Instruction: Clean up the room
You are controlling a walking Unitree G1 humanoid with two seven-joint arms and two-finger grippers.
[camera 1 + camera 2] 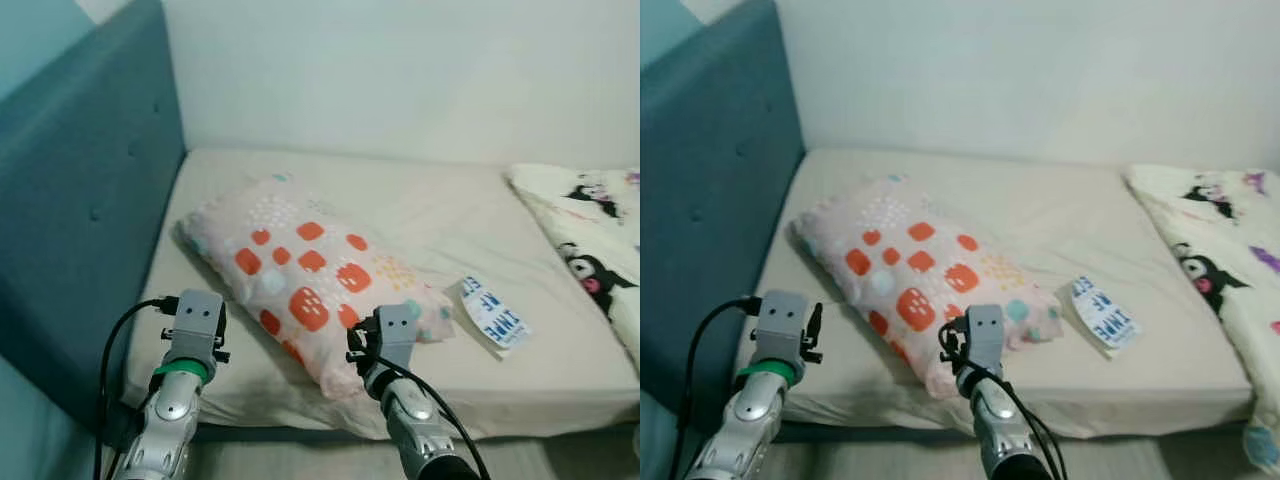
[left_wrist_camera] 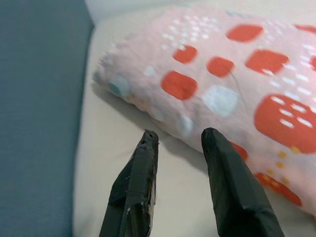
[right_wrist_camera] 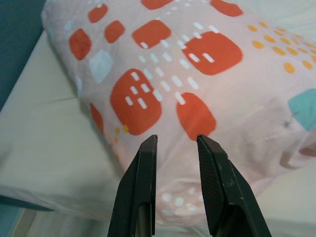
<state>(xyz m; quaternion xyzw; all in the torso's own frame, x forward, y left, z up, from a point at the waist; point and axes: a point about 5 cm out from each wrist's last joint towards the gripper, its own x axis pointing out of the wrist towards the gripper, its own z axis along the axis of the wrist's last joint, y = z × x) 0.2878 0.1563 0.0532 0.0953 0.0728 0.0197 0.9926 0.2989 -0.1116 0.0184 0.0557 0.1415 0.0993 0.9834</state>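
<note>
Headboard (image 1: 80, 200) in teal upholstery runs along the left side of the bed (image 1: 440, 215), which carries a beige sheet and meets a pale wall at the back. Just in front of the headboard's near end, the left claw (image 2: 177, 140) hovers low over the sheet at the bed's near left part, its two black fingers (image 2: 136, 177) apart with nothing between them; the tips point at the pillow's shaded long edge, close to it but not touching. A black cable loops from that wrist down the silver arm.

Next comes the pillow (image 1: 310, 275), pale pink with red-orange squares, light blue patches and small white and orange dots. It lies slantwise on the sheet, one end near the headboard, the other reaching toward the bed's front edge.

The right claw (image 3: 177, 140) is held at the pillow's near end, over its front corner. Its fingers (image 3: 219, 182) are parted by a narrow gap and grip nothing; whether the tips touch the cloth cannot be told.

Just beside the pillow's near right corner lies a flat white packet (image 1: 492, 315) with blue print. Farther right, a white blanket (image 1: 590, 235) with black cartoon figures covers the bed's right end.
</note>
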